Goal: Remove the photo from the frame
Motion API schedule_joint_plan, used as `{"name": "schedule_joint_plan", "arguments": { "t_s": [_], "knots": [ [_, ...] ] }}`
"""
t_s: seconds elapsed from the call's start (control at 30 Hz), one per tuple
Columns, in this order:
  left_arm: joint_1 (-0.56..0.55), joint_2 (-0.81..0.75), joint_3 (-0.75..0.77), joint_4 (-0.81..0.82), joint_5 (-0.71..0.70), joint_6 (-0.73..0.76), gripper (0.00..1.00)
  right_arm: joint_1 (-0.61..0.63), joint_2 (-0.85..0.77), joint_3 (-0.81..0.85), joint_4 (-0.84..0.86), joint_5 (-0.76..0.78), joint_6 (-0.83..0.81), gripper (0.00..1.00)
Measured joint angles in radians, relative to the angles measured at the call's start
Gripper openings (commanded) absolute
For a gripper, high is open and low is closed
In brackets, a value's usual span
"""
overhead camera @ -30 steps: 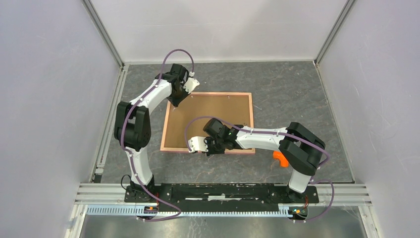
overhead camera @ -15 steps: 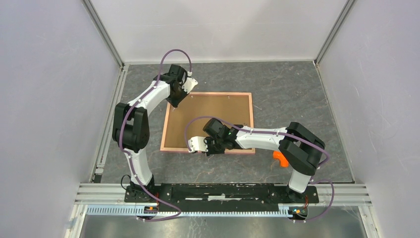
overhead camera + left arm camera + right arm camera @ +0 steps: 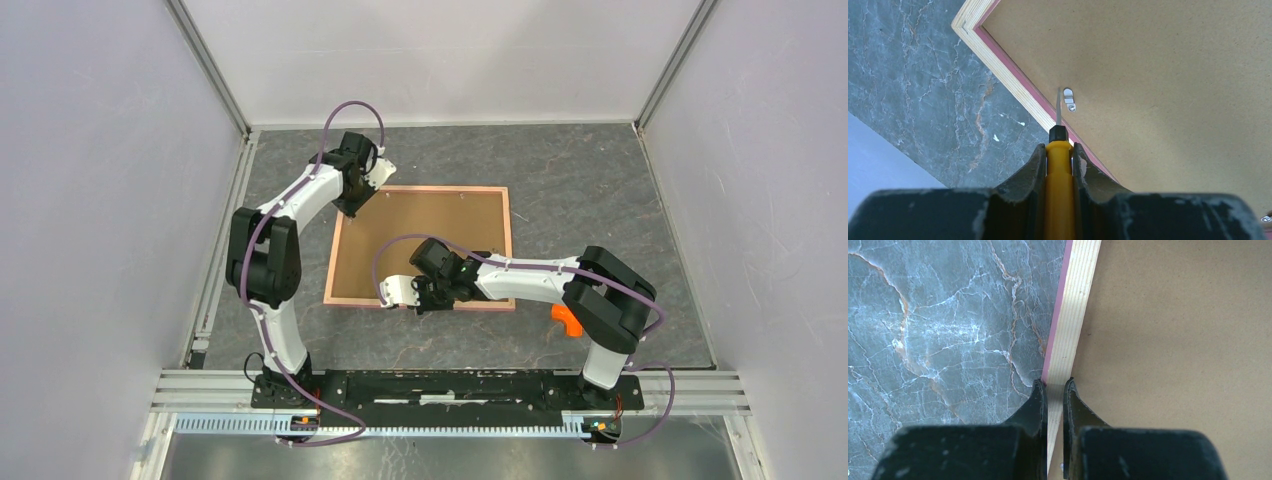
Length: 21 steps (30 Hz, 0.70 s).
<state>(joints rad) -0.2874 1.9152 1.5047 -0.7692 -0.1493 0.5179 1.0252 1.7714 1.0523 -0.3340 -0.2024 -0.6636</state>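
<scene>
The frame (image 3: 430, 240) lies face down, its brown fibreboard back up and its pink rim around it. The photo is hidden under the back. My left gripper (image 3: 351, 206) is at the frame's far left corner, shut on a yellow screwdriver (image 3: 1059, 170). Its thin blade (image 3: 1058, 105) points at a small metal clip (image 3: 1068, 99) on the back, just inside the rim (image 3: 1013, 75). My right gripper (image 3: 422, 301) is at the frame's near edge. Its jaws are closed on the pale wooden rim (image 3: 1073, 315), one finger outside and one on the fibreboard (image 3: 1173, 340).
A small orange piece (image 3: 567, 320) lies on the grey marbled table (image 3: 600, 190) by the right arm's elbow. Another metal clip (image 3: 1266, 218) shows at the left wrist view's lower right edge. White walls enclose the table on three sides.
My left gripper has shifted slightly to the left with the screwdriver. The right arm and the frame have not moved.
</scene>
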Motion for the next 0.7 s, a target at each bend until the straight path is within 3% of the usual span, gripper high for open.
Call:
{"name": "schedule_joint_plan", "arguments": {
  "t_s": [0.7],
  "knots": [
    [0.003, -0.058, -0.071, 0.013, 0.067, 0.009, 0.02, 0.0, 0.004, 0.007, -0.008, 0.0, 0.0, 0.0]
  ]
}}
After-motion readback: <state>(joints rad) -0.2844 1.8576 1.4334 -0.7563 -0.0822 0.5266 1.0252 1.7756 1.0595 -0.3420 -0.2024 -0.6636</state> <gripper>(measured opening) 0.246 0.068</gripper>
